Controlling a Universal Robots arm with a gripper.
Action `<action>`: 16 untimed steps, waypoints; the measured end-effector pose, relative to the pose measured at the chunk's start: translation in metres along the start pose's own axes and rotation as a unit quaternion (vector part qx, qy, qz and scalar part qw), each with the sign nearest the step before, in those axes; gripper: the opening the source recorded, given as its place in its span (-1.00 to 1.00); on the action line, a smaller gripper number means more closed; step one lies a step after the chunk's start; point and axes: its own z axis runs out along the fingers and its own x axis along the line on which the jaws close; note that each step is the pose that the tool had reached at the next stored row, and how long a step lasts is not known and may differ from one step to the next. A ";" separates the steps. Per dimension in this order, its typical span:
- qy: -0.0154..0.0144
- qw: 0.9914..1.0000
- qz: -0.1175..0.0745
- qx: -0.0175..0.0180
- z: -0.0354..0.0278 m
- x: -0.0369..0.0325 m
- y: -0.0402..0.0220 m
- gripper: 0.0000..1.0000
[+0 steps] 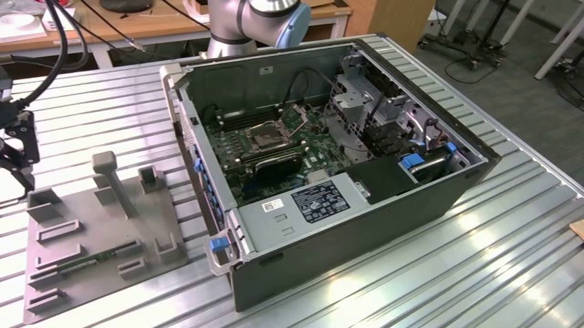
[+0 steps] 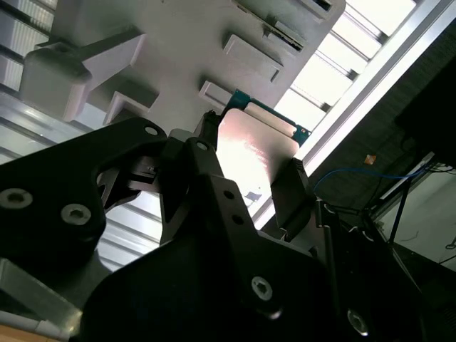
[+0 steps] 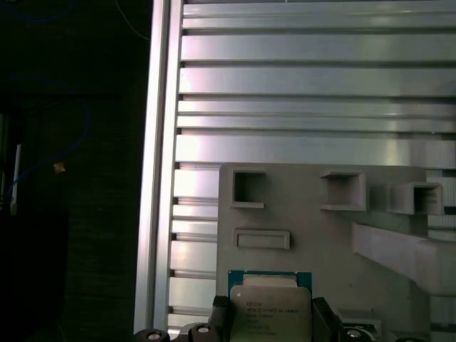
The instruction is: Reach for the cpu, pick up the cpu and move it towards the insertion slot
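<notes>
In both wrist views the cpu [image 3: 269, 305], a thin square chip with a pale metal face and a green edge, sits between the black fingers [image 3: 322, 319] of my gripper [image 3: 269, 322], which is shut on it. The second wrist view has the cpu [image 2: 253, 153] just above the grey tray [image 2: 178, 50], held from two sides. In the exterior view my gripper [image 1: 20, 179] hangs over the tray's far corner at the exterior view's left. The insertion slot [image 1: 264, 137], a metal-framed socket with a dark centre, lies on the green board inside the open computer case [image 1: 365, 225].
The grey tray [image 1: 100, 273] carries upright posts and holders, with a narrow green memory stick [image 1: 87, 261] lying in it. Ribbed metal tabletop [image 1: 493, 273] surrounds the case. The case's raised wall [image 1: 187, 130] stands between the tray and the board. Cables hang at the exterior view's upper left.
</notes>
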 end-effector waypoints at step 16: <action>0.000 1.000 0.000 0.000 -0.0079 -0.0001 0.0003 0.08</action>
